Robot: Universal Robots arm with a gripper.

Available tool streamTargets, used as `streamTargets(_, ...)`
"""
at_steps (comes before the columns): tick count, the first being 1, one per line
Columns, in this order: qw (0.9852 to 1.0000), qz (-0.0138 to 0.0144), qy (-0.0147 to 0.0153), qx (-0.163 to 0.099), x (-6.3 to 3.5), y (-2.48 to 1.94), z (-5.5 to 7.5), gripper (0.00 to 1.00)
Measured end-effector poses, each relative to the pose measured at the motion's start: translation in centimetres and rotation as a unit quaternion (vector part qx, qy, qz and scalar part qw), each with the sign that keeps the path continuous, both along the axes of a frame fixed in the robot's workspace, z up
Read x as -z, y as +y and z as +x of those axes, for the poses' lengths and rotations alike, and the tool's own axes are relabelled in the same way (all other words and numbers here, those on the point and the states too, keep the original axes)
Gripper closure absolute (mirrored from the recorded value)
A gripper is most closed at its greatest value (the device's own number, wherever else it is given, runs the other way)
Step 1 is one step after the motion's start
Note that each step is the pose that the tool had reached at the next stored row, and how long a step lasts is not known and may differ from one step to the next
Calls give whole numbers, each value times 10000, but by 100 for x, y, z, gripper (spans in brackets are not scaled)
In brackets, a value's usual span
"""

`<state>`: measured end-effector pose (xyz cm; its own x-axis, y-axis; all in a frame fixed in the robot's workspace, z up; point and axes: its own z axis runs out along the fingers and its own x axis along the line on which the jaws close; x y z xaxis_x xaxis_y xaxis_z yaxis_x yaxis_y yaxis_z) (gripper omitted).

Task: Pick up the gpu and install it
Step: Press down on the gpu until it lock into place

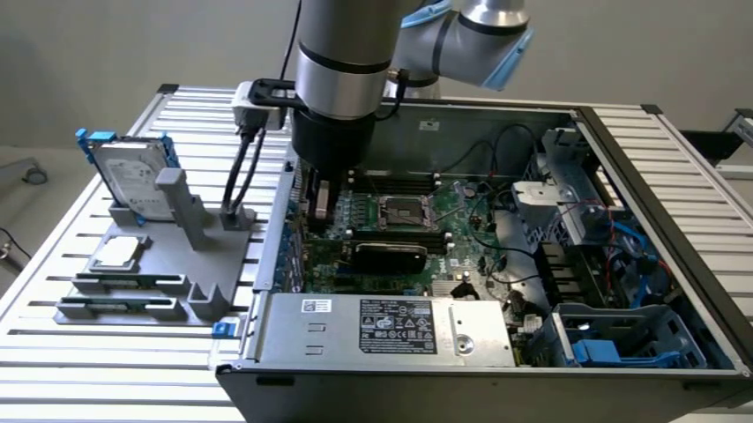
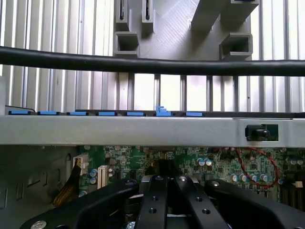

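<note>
My pincer (image 1: 317, 204), closed, grip state unclear, hangs inside the open metal computer case (image 1: 659, 264) above the green motherboard (image 1: 400, 238); grey holder (image 1: 153, 264) left.

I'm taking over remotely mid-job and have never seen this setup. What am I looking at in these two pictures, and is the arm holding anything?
The exterior view shows a robot arm reaching down into an open computer case on a slatted metal table. Its gripper sits low, over the green motherboard, near the case wall on the exterior view's left. Outside the case, a grey holder carries a hard drive with blue rails and a small square CPU chip. The wrist view comes from a camera on the arm: black gripper fingers in front, the motherboard beyond, the case wall above. The fingers are closed; whether they grip the gpu I cannot tell.
</note>
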<state>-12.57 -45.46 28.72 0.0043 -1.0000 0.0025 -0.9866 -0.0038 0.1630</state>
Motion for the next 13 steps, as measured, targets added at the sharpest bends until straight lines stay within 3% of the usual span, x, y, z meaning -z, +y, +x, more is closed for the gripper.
streamTargets(9, 9999, -121, 51, -2, -94, 1, -11, 89)
streamTargets(13, 9997, -229, 61, -2, -114, 13, -11, 89)
